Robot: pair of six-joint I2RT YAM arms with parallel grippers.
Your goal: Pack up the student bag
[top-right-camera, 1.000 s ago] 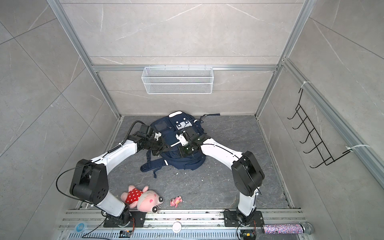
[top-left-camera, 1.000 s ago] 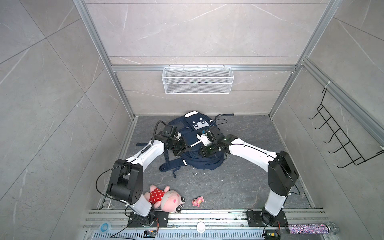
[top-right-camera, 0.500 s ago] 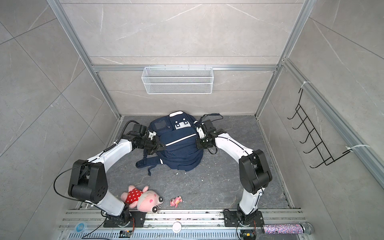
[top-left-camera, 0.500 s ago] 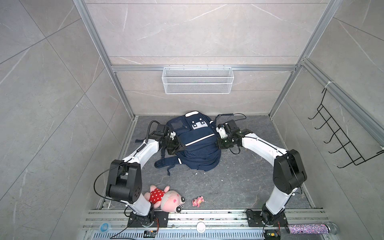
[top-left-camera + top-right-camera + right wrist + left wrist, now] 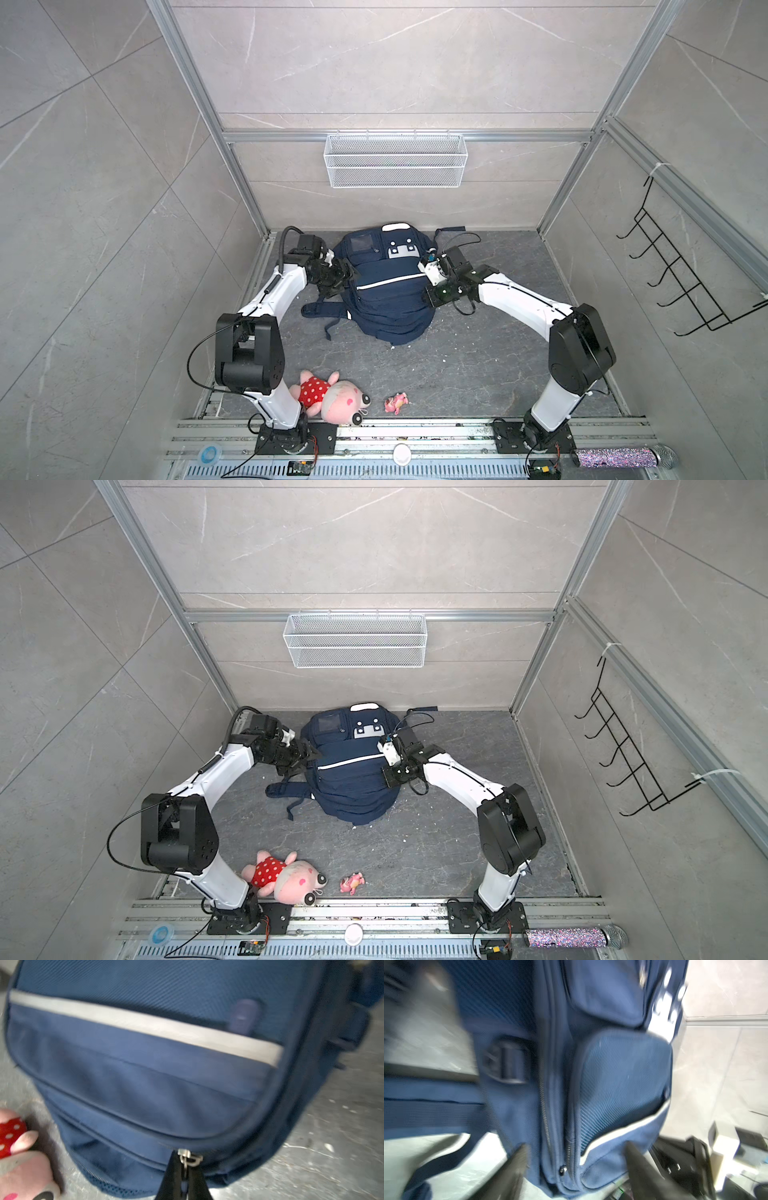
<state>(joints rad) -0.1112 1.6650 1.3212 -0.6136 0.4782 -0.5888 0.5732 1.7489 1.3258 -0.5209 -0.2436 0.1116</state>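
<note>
The left gripper (image 5: 576,1147), jaws apart, sits at 9 o'clock of the bag (image 5: 386,299); the right gripper (image 5: 185,1162), at 3 o'clock, is clamped on its zip pull (image 5: 194,1160).

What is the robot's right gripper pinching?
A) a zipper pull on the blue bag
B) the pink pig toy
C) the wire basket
A: the right wrist view shows the right gripper shut on the metal zipper pull of the blue bag.

Plush pig (image 5: 329,397) in red dress, sm. pink toy (image 5: 396,403) near it, poss. figurine, wire basket (image 5: 395,166)
</note>
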